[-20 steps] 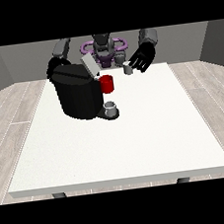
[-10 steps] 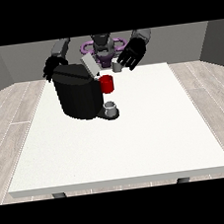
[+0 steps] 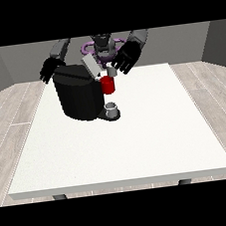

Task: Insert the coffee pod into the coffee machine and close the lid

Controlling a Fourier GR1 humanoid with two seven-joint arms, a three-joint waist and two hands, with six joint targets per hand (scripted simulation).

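The black coffee machine (image 3: 80,96) stands on the left half of the white table (image 3: 152,130), with a red front part (image 3: 108,85) and its grey lid (image 3: 90,66) tilted up. The hand at the view's right (image 3: 127,57) holds a small grey coffee pod (image 3: 112,71) just above the red part, close to the raised lid. The hand at the view's left (image 3: 51,69) hangs behind the machine's far left corner with relaxed fingers, and I cannot tell whether it touches the machine.
A small grey cup (image 3: 112,107) sits on the machine's drip base under the red part. The robot's torso (image 3: 103,46) is behind the table's far edge. Bare white tabletop stretches to the right and towards the camera.
The hand at the view's right has carried the pod leftward from beside the machine to just above its red front part. The other hand has shifted a little further left.
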